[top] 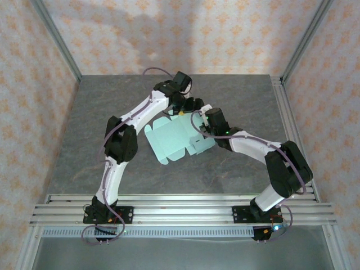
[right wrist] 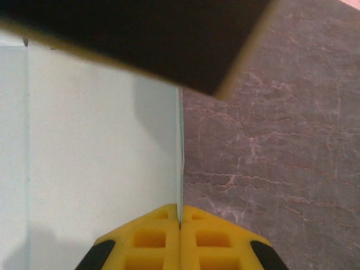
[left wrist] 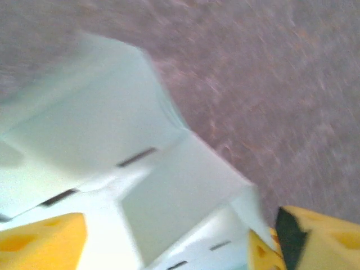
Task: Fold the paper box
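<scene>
The left tool [left wrist: 163, 236] hangs over the far edge of the paper box [top: 175, 140], jaws spread wide and gripping nothing. The box lies mid-counter [top: 95, 112], a mostly flat sheet. At the box's right edge, the right tool [right wrist: 180, 222] is pinched tight on an upright flap. For a clean crease, that pinch should anchor the flap while the left tool presses along the score line.

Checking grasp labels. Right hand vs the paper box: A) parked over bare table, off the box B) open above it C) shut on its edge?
C: in the right wrist view the right hand has its yellow fingers pressed together, with the thin edge of the paper box caught between them.
</scene>
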Controlling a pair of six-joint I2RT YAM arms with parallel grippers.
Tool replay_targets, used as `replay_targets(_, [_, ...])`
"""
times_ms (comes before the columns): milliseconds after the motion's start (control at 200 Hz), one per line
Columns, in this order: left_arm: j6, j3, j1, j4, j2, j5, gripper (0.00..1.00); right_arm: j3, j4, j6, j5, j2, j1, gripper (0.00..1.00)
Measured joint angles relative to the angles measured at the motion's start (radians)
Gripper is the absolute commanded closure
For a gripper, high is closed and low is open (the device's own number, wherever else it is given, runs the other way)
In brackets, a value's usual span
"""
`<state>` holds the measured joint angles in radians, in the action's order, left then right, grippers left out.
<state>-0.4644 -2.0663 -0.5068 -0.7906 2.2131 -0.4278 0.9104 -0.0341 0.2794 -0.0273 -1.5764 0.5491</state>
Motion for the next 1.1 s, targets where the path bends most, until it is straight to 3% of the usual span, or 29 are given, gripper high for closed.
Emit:
replay_targets(130, [0.018, 0.103, 0.010, 0.033, -0.098, 0.096, 0.00, 0.056, 0.037, -0.026, -0.027, -0.040, 0.000, 1.00])
replay_targets(290, [0.017, 0.296, 0.018, 0.105, -0.267, 0.134, 0.00, 0.138, 0.110, -0.067, -0.042, -0.113, 0.000, 1.00])
replay_targets(410, [0.010, 0.444, 0.055, 0.177, -0.401, 0.149, 0.00, 0.174, 0.177, -0.103, -0.026, -0.171, 0.000, 0.92])
replay_targets(450, [0.008, 0.485, 0.074, 0.197, -0.436, 0.153, 0.00, 0.186, 0.198, -0.116, -0.018, -0.190, 0.000, 0.85])
replay_targets(526, [0.002, 0.551, 0.109, 0.230, -0.483, 0.164, 0.00, 0.196, 0.222, -0.145, 0.004, -0.211, 0.000, 0.54])
replay_targets(611, [-0.003, 0.605, 0.137, 0.254, -0.503, 0.177, 0.00, 0.195, 0.226, -0.161, 0.037, -0.210, -0.002, 0.42])
replay_targets(901, [-0.006, 0.656, 0.140, 0.288, -0.498, 0.167, 0.00, -0.023, 0.048, -0.288, 0.178, -0.059, -0.105, 0.41])
replay_targets(1101, [-0.009, 0.655, 0.140, 0.320, -0.475, 0.123, 0.00, -0.089, -0.026, -0.351, 0.270, -0.043, -0.156, 0.51])
